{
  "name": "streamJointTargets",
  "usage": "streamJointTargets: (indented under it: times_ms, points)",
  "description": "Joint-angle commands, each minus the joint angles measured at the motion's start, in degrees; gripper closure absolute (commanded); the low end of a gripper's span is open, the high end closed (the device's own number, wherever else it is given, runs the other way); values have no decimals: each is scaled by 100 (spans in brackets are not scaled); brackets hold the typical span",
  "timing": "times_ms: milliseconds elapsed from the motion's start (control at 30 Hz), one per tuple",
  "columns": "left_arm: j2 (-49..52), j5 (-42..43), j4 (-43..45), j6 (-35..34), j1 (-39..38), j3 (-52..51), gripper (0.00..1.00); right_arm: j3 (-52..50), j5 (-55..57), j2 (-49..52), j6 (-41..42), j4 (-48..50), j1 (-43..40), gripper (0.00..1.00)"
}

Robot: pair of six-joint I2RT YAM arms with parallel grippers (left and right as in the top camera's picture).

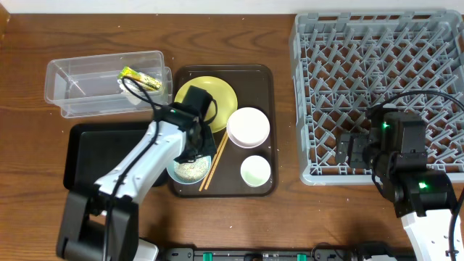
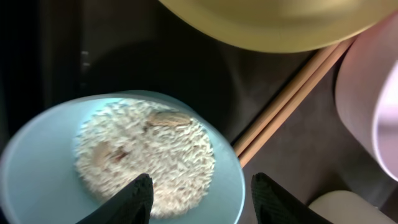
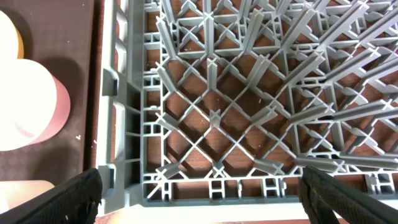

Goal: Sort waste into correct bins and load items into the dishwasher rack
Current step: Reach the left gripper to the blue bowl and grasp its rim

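1. Overhead: the left gripper (image 1: 194, 152) hangs over the light blue bowl (image 1: 190, 171) at the lower left of the brown serving tray (image 1: 267, 80). From here I cannot tell how far its fingers are spread.
2. Also on that tray are the yellow plate (image 1: 217, 98), white bowl (image 1: 248, 127), green cup (image 1: 255, 170) and chopsticks (image 1: 214, 161). The snack wrapper (image 1: 139, 77) lies in the clear tub (image 1: 80, 83) at upper left, and the black tray (image 1: 78, 148) sits below it.
3. The right gripper (image 1: 346, 148) is over the lower left corner of the dishwasher rack (image 1: 384, 65).
4. Left wrist: the left gripper (image 2: 202, 199) is partly open and grips nothing. One finger is above the rice (image 2: 146, 155) in the bowl (image 2: 37, 162), the other past its rim. The chopsticks (image 2: 292, 93) run diagonally beside the bowl.
5. Right wrist: the right gripper (image 3: 208, 202) is wide open and empty above the rack's (image 3: 217, 118) corner cells.
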Motion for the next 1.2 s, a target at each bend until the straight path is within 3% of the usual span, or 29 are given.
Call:
streamJointTargets:
  times_ms: [0,200,400,567,600,667,1000,1167]
  points:
    - [234,-46,153,59,-122,-22,46,111,13,-4,61,-9,-111,1]
    - [612,-46,295,55,-254,-22,48,111,15,-4,61,-15,-111,1]
    - [835,-70,361,57,-254,-22,77,111,15,-4,61,-17,-111,1]
    - [813,-68,461,59,-251,-15,81,111,15,-4,61,-33,-111,1]
    - [793,-66,459,83,-254,-2,89,111,15,-4,61,-33,-111,1]
    - [732,-68,409,109,-251,44,94,111,17,-4,59,-37,-111,1]
    - [-90,-87,-26,122,-251,260,94,111,17,-4,59,-116,-111,1]
    - [-46,-87,-26,118,-254,225,94,111,17,-4,61,-116,-111,1]
